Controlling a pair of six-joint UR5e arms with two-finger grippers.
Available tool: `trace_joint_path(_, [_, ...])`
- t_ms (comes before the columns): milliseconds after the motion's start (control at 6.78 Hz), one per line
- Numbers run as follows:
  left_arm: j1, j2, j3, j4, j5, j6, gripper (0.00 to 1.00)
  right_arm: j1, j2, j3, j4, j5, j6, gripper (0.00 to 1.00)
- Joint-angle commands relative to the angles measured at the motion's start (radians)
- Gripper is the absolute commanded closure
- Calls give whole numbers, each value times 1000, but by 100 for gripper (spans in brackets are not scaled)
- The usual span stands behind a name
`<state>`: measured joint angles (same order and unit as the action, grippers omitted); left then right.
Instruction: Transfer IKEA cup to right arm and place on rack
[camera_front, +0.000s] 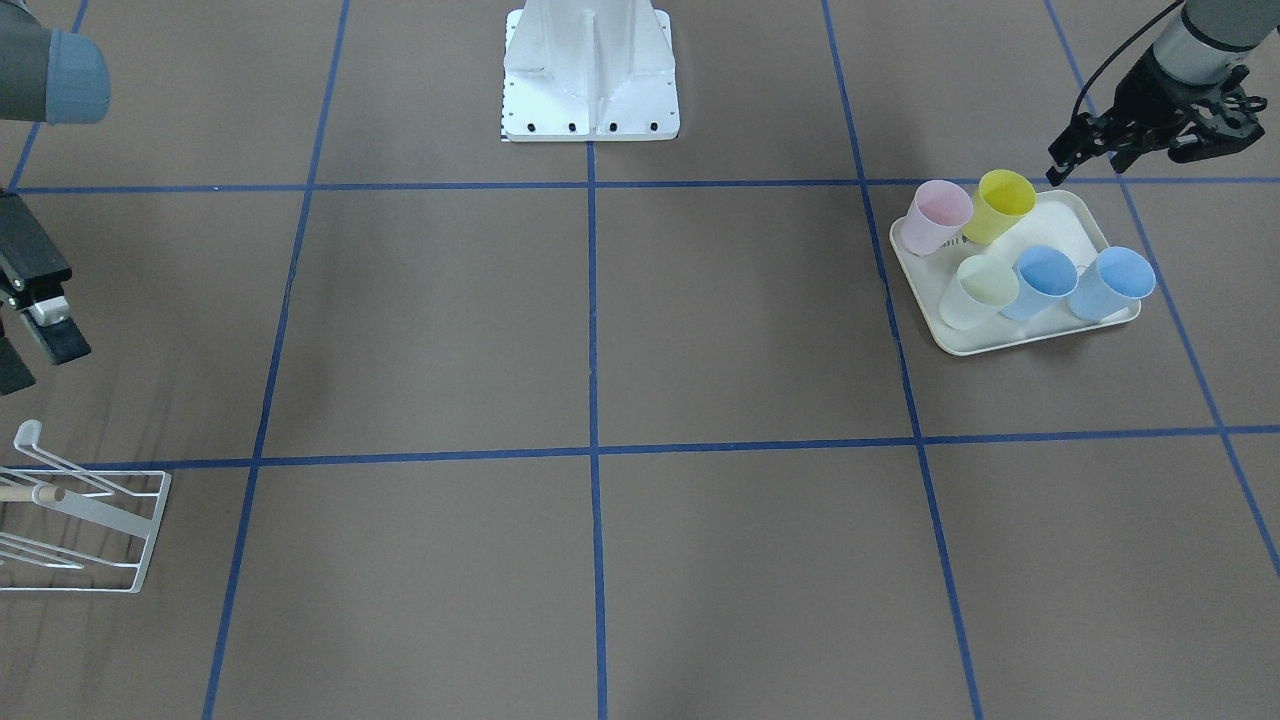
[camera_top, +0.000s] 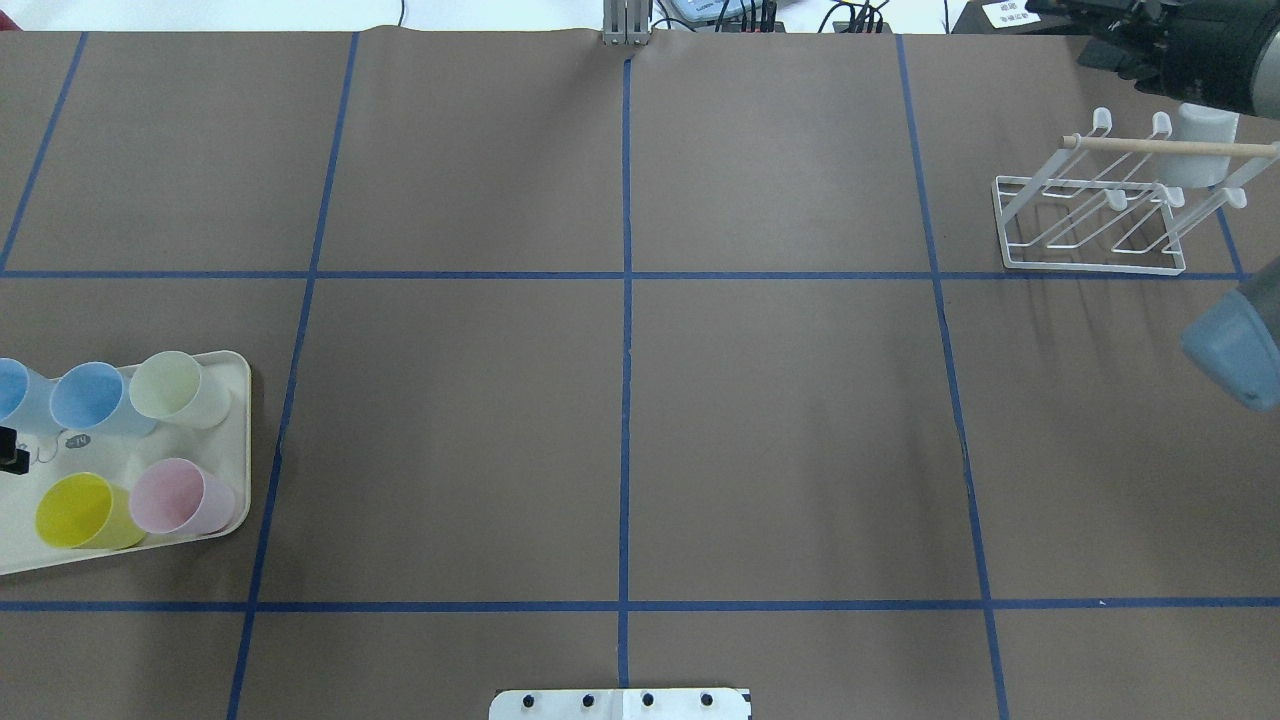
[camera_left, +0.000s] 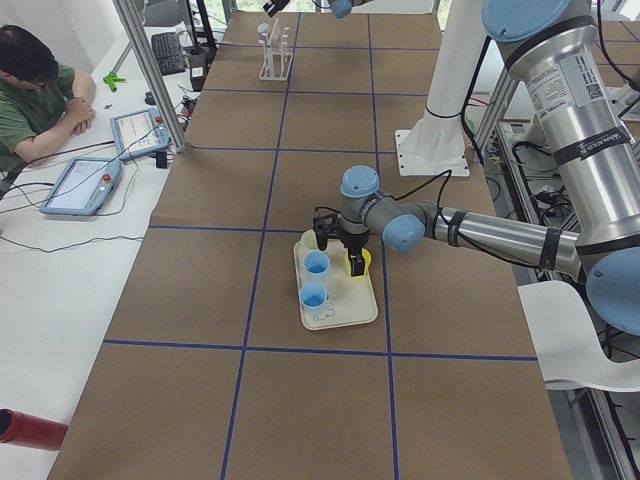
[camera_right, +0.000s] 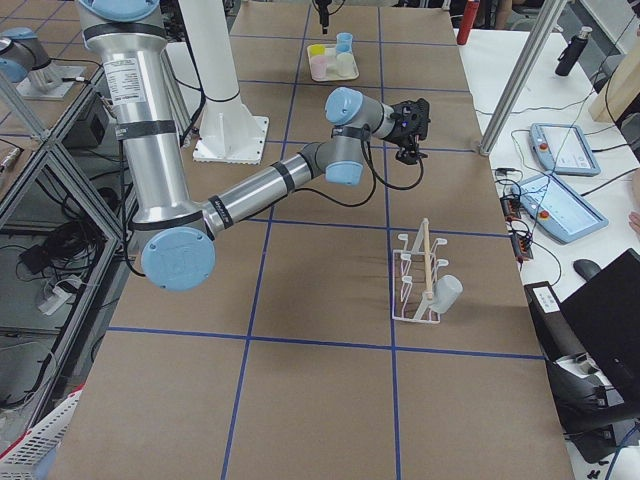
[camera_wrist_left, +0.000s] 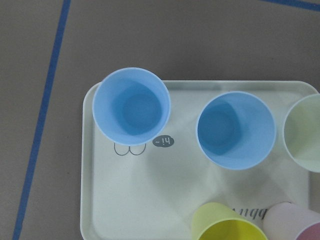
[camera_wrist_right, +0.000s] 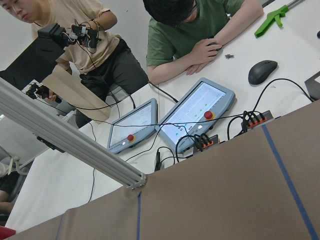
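Hovering above the cream tray (camera_front: 1070, 225), the left gripper (camera_front: 1092, 160) has its fingers spread and grips nothing. Upright on that tray stand a pink cup (camera_front: 935, 215), a yellow cup (camera_front: 1000, 205), a pale green cup (camera_front: 980, 290) and two blue cups (camera_front: 1040, 282) (camera_front: 1110, 283). Well apart, the right gripper (camera_front: 35, 355) hangs near the rack (camera_top: 1095, 268), fingers apart and empty. A white cup (camera_top: 1200, 150) leans on the rack's end.

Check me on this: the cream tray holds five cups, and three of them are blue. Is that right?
Not quite. The tray does hold five cups, but only two are blue: one blue cup and a second blue cup beside it. The others are a yellow cup, a pink cup and a pale green cup. The front-facing view shows this.
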<state>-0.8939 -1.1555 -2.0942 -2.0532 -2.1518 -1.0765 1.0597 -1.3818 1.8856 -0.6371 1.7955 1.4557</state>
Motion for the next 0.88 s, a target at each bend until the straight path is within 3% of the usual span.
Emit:
trace_joint_path(0, [55,2,51,-82,26,-56,0,-41,14,12,0,-10,51,0])
trace_joint_path(737, [130,0,85,-130,24,-60,0,-59,15,18,2,-10,61,0])
